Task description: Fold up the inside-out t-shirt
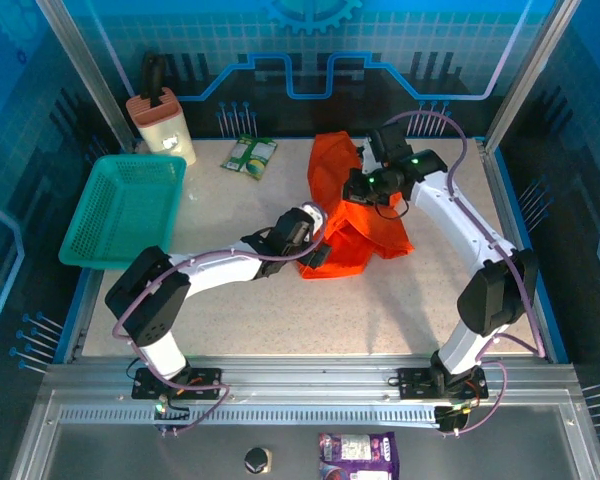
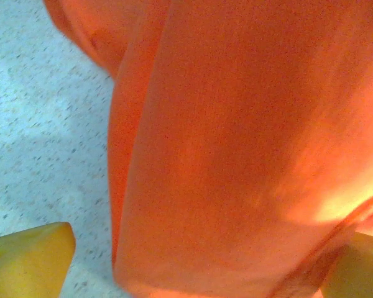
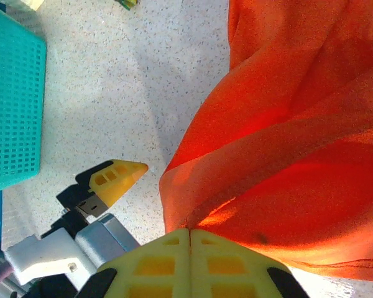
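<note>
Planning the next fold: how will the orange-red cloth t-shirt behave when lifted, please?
Probably floppy: the orange-red cloth t-shirt drapes in folds from the shut right gripper. Likely light: one pinch holds part aloft.

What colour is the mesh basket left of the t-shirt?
The basket is teal; the top external view shows it best.
</note>
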Robot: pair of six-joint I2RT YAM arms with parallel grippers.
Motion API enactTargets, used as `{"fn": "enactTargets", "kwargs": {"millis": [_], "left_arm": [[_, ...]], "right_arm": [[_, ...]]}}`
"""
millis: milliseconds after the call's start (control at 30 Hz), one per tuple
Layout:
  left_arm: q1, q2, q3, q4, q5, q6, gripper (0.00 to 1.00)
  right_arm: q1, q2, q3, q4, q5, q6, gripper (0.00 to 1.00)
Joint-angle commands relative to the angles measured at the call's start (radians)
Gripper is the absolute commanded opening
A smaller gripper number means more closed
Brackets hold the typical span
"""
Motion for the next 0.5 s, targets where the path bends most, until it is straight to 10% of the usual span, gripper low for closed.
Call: {"fn": "enactTargets", "kwargs": {"millis": [0,200,467], "left_arm": [[-0.020,-0.008,-0.027,0.029,-0.082,0.009,0.93],[-0.030,-0.035,-0.032,0.012,-0.084,0.024,0.74],[-0.028,-0.033,0.016,-0.018,-0.016,0.053,0.22]], "right_arm": [[-0.023,0.018,0.042,-0.026,-0.007,-0.011,0.00],[-0.048,0.034,0.052,-0.030,0.001,-0.024,0.00],[-0.091,0.046,0.053,-0.032,0.011,-0.044,0.00]]}}
